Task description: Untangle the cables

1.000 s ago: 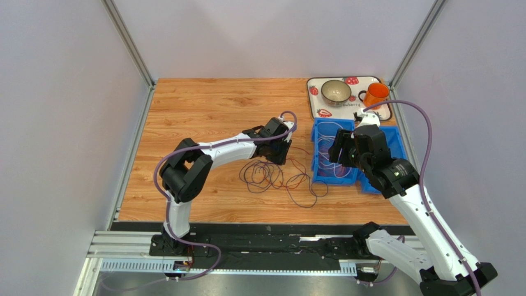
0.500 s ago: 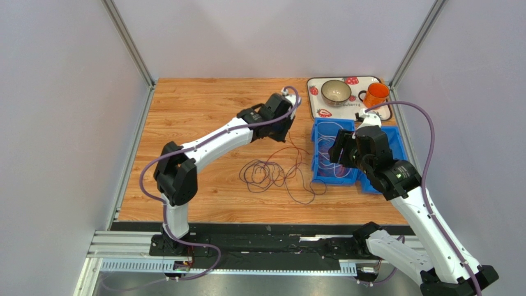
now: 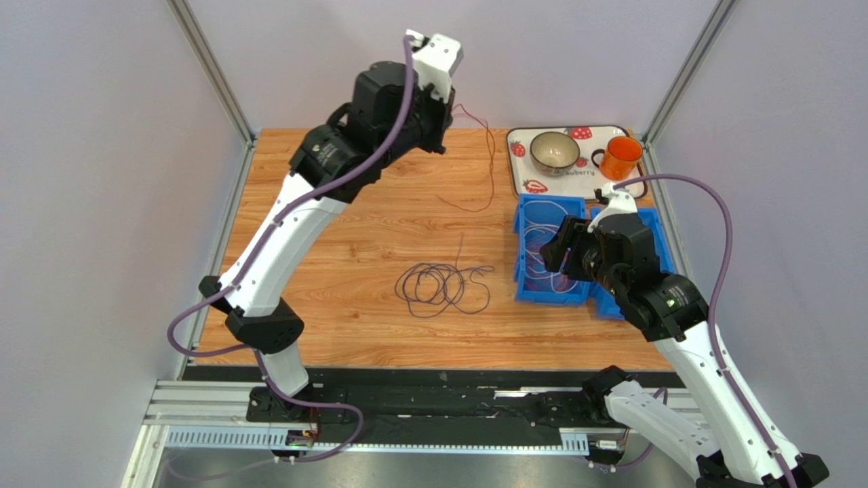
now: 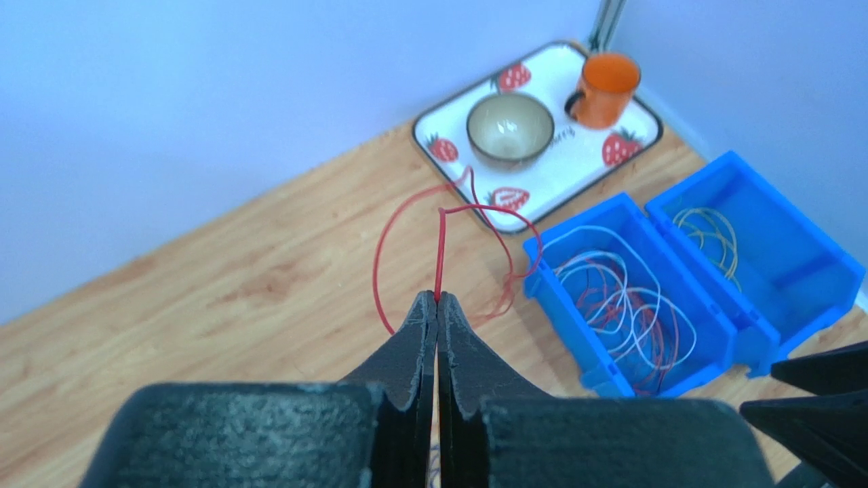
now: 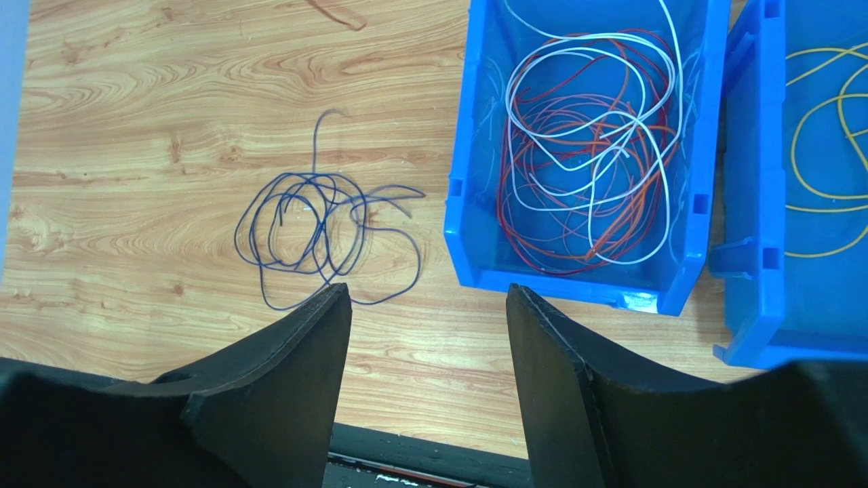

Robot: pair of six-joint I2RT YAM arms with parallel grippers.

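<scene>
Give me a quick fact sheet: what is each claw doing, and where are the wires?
Left gripper: shut on red cable, held high above the table
Right gripper: open, holding nothing
On table: dark purple tangle
Left blue bin: white and red cables
Right blue bin: yellow cable

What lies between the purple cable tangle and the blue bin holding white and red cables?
Nothing: only bare table separates tangle and bin, clearest in right wrist view.

Wooden table [image 3: 336, 234], purple cable tangle [image 3: 440, 288], blue bins [image 3: 555, 297], strawberry tray [image 3: 571, 183]
</scene>
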